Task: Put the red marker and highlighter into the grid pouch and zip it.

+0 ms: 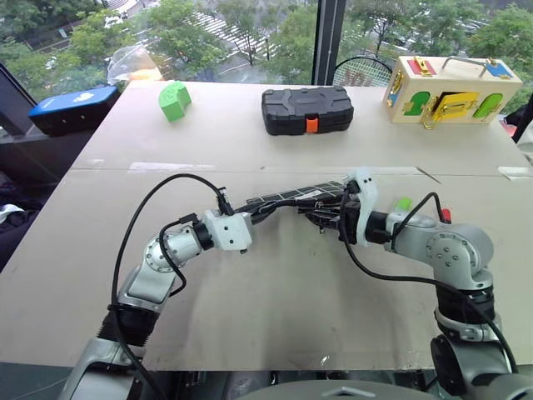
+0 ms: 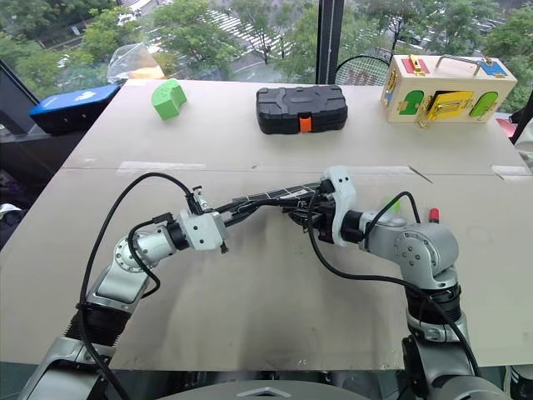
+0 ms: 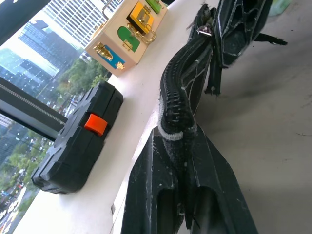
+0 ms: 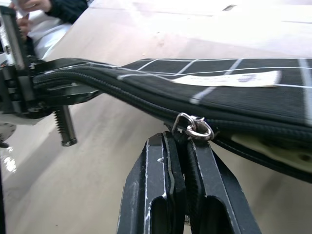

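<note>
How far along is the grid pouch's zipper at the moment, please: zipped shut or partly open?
Partly open. The grid pouch has closed teeth from the left gripper to the slider ring; beyond it, a pale gap gapes.

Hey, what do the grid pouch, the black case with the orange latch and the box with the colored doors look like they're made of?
The grid pouch looks like woven black fabric, matte, with white grid lines, a sewn zipper and a metal ring; it is held fairly straight between the grippers. The black case seems molded hard plastic, ribbed and slightly glossy, with an orange latch. The box looks like pale unfinished wood, with painted doors and brass-colored metal latches.
</note>
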